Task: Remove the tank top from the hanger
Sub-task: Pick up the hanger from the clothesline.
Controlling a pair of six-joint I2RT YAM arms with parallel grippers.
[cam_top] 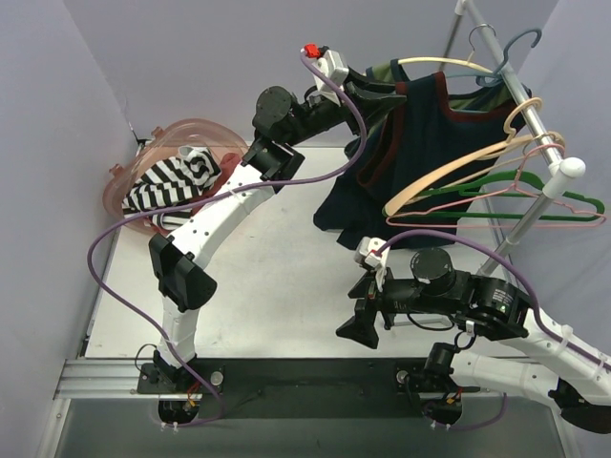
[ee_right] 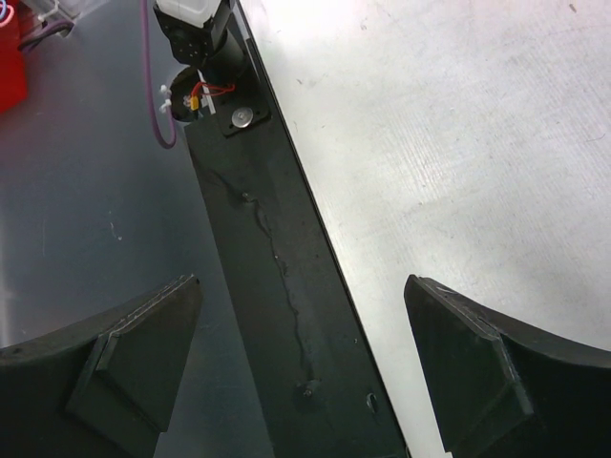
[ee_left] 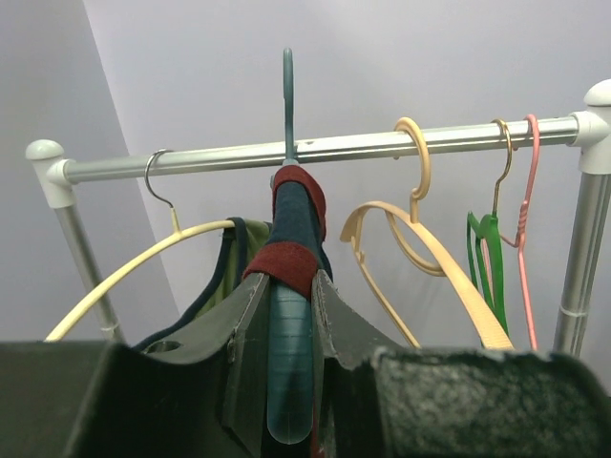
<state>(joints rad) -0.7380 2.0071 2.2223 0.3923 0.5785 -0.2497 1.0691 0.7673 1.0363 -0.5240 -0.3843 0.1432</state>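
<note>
Navy knit with a maroon border, the tank top [cam_top: 420,143] hangs at the far right of the scene on a teal hanger [ee_left: 289,382] of smooth plastic. The hook of this hanger stands free above the shiny metal rail [ee_left: 401,143]. The left claw [ee_left: 289,286] is closed on one sloping arm of the hanger, and this arm runs lengthwise between the two fingers, up and away toward the hook. The maroon strap [ee_left: 298,205] lies just beyond the fingertips, soft and folded over the same arm. I judge it must slide down along this axis, toward the claw, to come free. The left arm is clearly the nearer one. The right claw [ee_right: 304,286] stands wide open and holds nothing, low at the near side over the pale surface [ee_right: 458,143], well apart from the garment.
</note>
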